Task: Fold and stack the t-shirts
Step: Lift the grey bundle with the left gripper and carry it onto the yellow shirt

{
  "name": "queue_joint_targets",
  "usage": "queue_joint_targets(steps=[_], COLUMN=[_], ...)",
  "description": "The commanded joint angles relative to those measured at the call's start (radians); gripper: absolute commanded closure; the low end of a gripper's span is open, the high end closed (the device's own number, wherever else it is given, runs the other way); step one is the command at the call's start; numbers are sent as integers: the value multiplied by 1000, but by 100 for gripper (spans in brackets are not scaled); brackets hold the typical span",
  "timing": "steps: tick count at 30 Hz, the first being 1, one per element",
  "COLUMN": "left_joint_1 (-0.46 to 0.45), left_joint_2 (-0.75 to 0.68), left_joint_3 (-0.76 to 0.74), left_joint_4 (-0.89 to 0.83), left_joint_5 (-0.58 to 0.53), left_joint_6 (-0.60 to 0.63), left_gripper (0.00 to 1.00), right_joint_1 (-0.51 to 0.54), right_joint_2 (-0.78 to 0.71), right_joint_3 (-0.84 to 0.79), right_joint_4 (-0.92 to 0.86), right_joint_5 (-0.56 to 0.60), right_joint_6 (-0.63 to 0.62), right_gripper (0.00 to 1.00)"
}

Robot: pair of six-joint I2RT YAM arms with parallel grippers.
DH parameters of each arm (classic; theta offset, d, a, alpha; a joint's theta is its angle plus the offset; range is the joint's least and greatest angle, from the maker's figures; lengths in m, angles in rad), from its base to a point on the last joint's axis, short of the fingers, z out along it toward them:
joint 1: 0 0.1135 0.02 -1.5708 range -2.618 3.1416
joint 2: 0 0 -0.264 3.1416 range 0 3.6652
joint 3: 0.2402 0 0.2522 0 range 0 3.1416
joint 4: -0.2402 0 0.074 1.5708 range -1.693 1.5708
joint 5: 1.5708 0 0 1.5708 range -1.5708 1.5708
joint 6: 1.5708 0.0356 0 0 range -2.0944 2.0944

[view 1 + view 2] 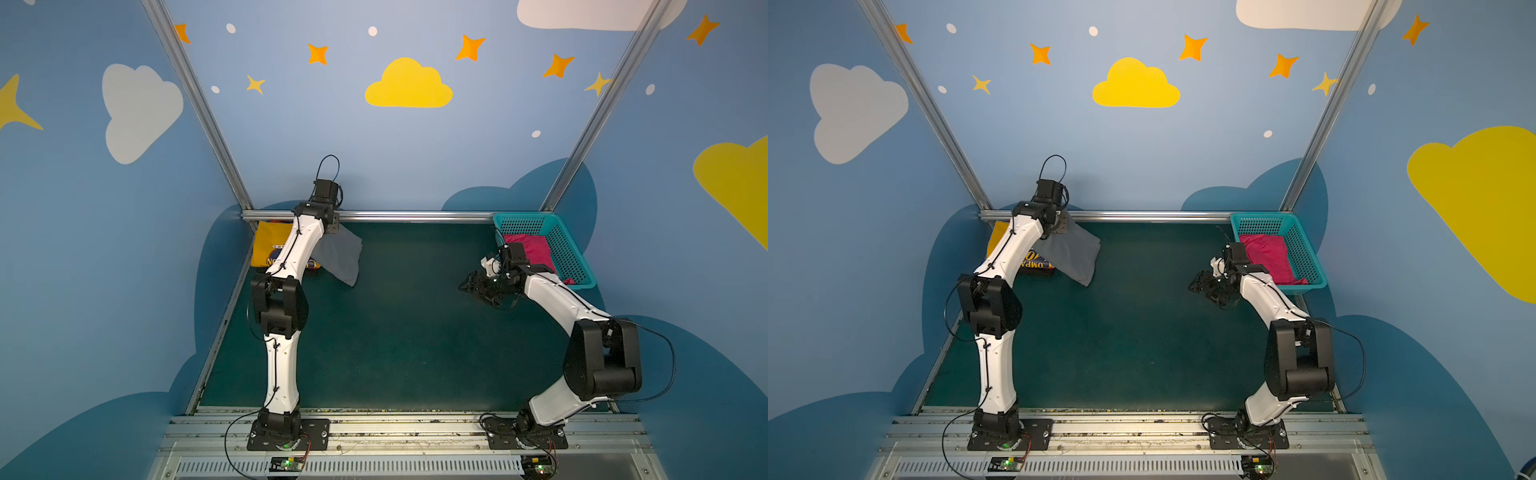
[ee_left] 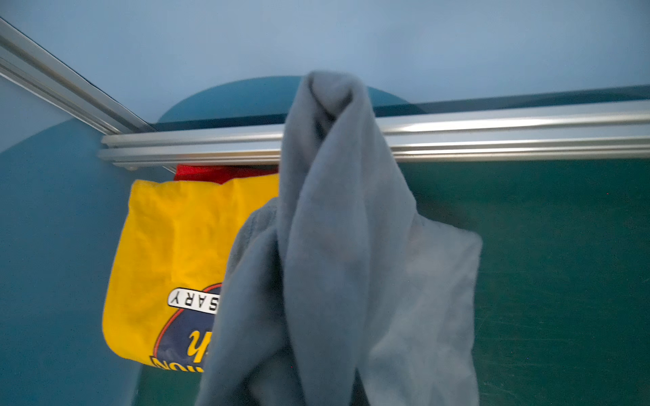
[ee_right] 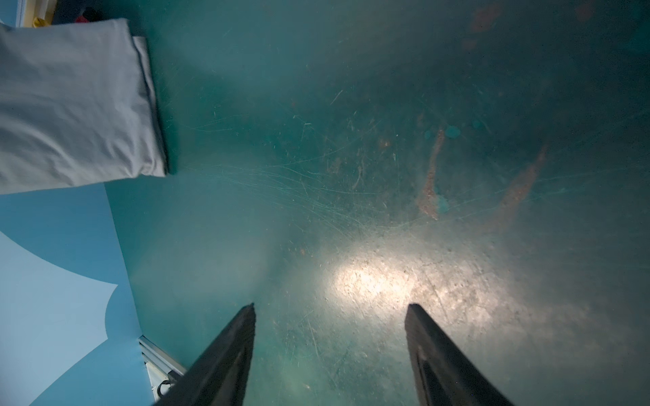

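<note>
Both top views show my left claw [image 1: 335,229] clamped on the grey t-shirt [image 1: 340,257], which hangs beside the arm-hidden yellow t-shirt [image 1: 266,245]; the pink t-shirt [image 1: 525,249] lies in the basket [image 1: 567,253]. Left wrist shows red cloth [image 2: 211,173] behind the yellow. Right wrist shows my right claw [image 3: 329,309] spread above the desk [image 3: 351,158].

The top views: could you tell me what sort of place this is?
Likely a robot test booth: two arms bolted to a rail, an aluminium frame, cloud-and-star painted walls.

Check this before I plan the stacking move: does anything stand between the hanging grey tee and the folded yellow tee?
Nothing visible does. The grey tee hangs beside the yellow tee, overlapping its edge in the left wrist view.
</note>
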Motion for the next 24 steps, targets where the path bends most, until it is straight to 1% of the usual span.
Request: queue_joint_targets(steps=[1, 3, 5, 15, 18, 24], left_joint_1=[25, 37, 54, 154, 170, 179], left_joint_2=[-40, -29, -36, -111, -132, -155], left_joint_3=[84, 124, 128, 121, 120, 124], left_joint_4=[-13, -31, -29, -20, -21, -18], left_joint_5=[-1, 0, 1, 138, 181, 229], left_joint_6=[28, 40, 43, -6, -27, -43], left_gripper=[95, 95, 95, 95, 95, 95], right_joint_1=[-4, -4, -3, -2, 1, 3], right_joint_2=[17, 22, 25, 45, 49, 53], right_joint_3=[39, 41, 44, 47, 46, 44], right_joint_4=[-17, -17, -16, -12, -10, -2], right_joint_5=[3, 4, 4, -2, -2, -9], right_joint_6=[-5, -4, -5, -2, -1, 2], right_gripper=[31, 32, 31, 32, 32, 32])
